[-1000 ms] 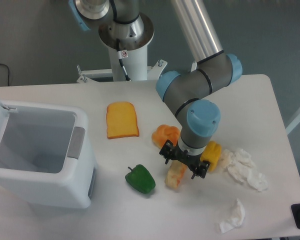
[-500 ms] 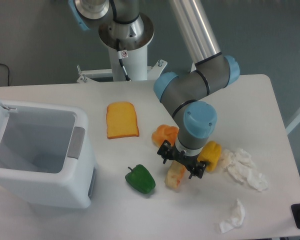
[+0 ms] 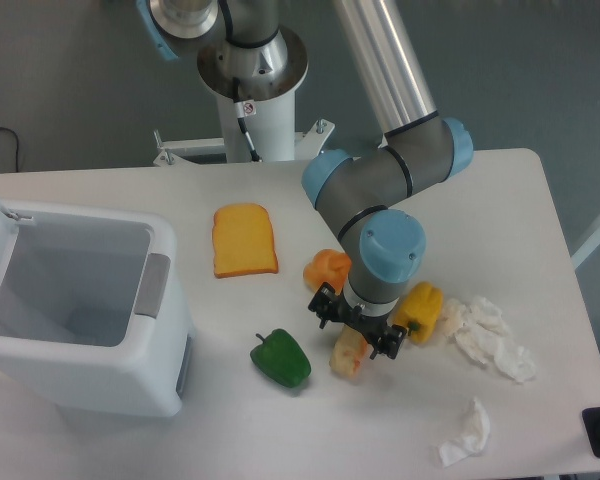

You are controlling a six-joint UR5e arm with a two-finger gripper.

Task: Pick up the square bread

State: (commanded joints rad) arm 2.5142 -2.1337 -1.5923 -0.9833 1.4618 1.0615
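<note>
A white table (image 3: 100, 185) with a rounded far right corner fills most of the view, and a plain grey-blue wall stands behind it. The arm's white pedestal (image 3: 255, 120) rises at the table's far edge. A white bin (image 3: 75, 310) with its lid up sits at the left edge, cut off by the picture's border. Near the table's middle lies a flat orange toast slice (image 3: 244, 239).

The gripper (image 3: 354, 326) hangs low over the square bread (image 3: 348, 354), which lies toward the near edge, right of a green pepper (image 3: 281, 360). Only the bread's lower end shows below the wrist. The dark fingers seem to stand on either side of it, but how wide they are spread and whether they touch it cannot be told.

An orange bun (image 3: 326, 268) and a yellow pepper (image 3: 418, 310) are each partly hidden behind the arm. Crumpled white tissues (image 3: 492, 338) lie near the right edge, one more (image 3: 467, 432) toward the near right corner.
</note>
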